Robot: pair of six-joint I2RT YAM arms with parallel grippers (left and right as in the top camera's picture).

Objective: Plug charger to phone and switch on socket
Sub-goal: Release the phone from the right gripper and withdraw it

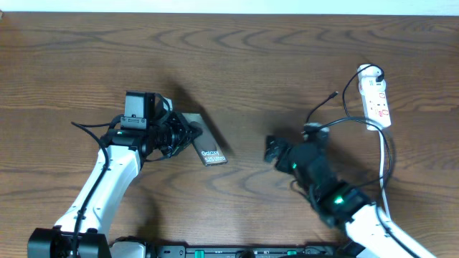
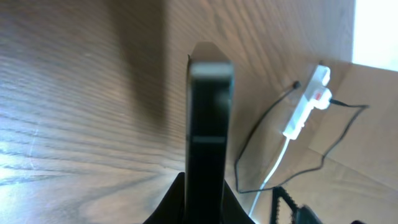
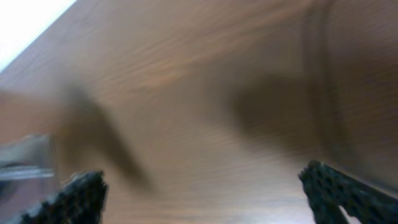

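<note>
The phone (image 1: 212,152), a dark grey slab with white "Galaxy" lettering, is held well above the table left of centre. My left gripper (image 1: 188,134) is shut on its left end. In the left wrist view the phone (image 2: 209,118) shows edge-on, rising from between the jaws. My right gripper (image 1: 271,149) stands open to the right of the phone, apart from it. Its fingers (image 3: 81,196) have only bare wood between them. The charger (image 1: 320,106), a thin black cable, lies loose with its tip (image 2: 296,84) near the socket (image 1: 376,97), a white power strip at the right.
The socket's white cord (image 1: 384,188) runs down toward the front edge beside my right arm. The charger's cable loops on the table between the socket and that arm. The table's far edge runs along the top of the overhead view.
</note>
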